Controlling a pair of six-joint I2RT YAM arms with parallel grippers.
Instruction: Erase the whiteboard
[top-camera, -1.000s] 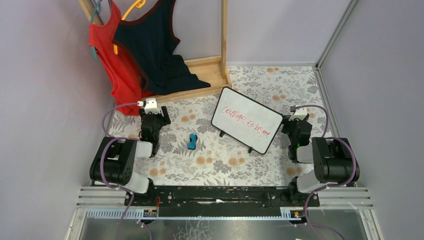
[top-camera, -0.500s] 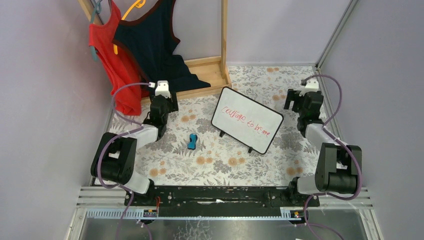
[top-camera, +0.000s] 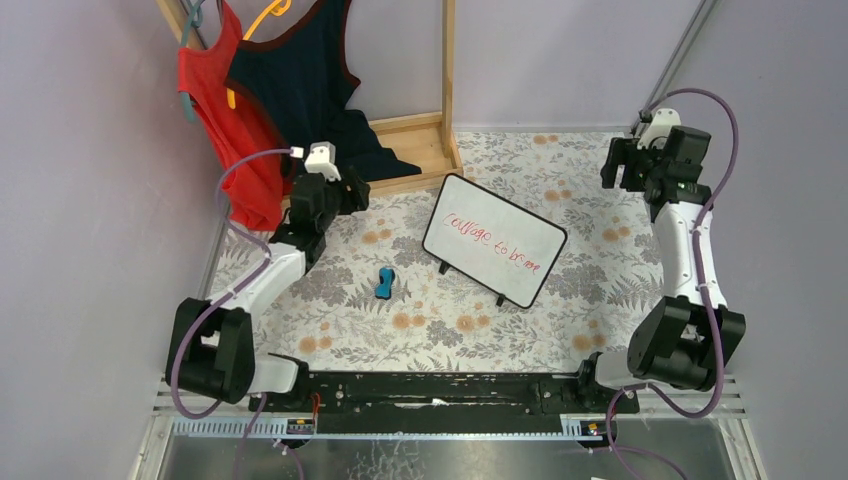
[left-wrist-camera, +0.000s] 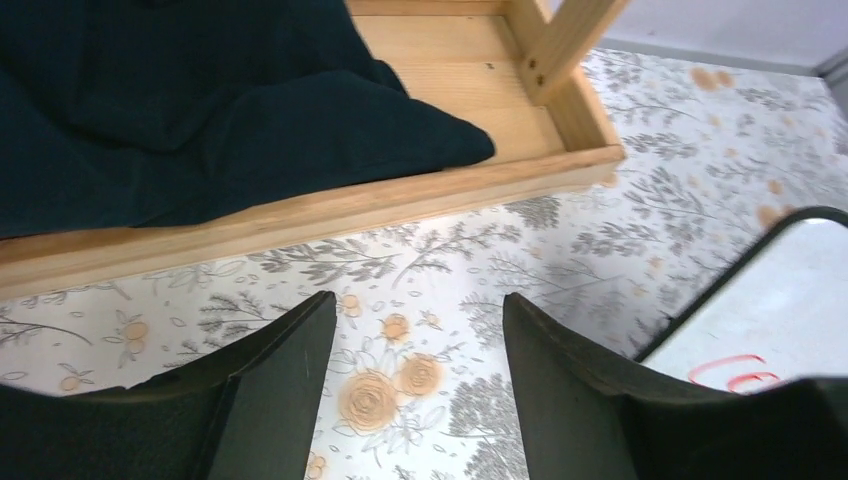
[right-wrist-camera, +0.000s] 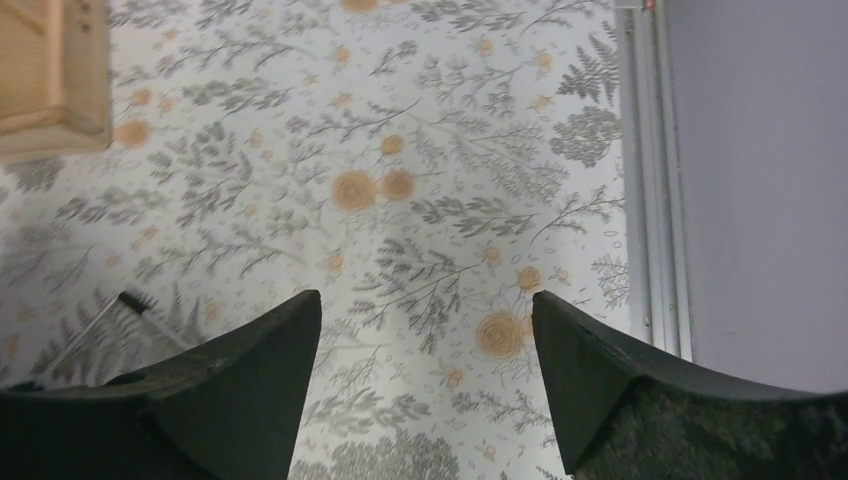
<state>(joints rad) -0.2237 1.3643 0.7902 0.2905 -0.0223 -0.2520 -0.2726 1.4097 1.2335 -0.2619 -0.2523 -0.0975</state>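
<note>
The whiteboard (top-camera: 494, 240) sits askew at mid-table, red writing on it, eraser (top-camera: 385, 283) to its left; left gripper (left-wrist-camera: 415, 315), far left, and right gripper (right-wrist-camera: 425, 305), far right, both gape empty.

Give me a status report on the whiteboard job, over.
Left gripper open, empty. Right gripper open, empty. Whiteboard mid-table, red writing not yet erased. Blue eraser lying to its left, untouched; nothing blocking.
</note>
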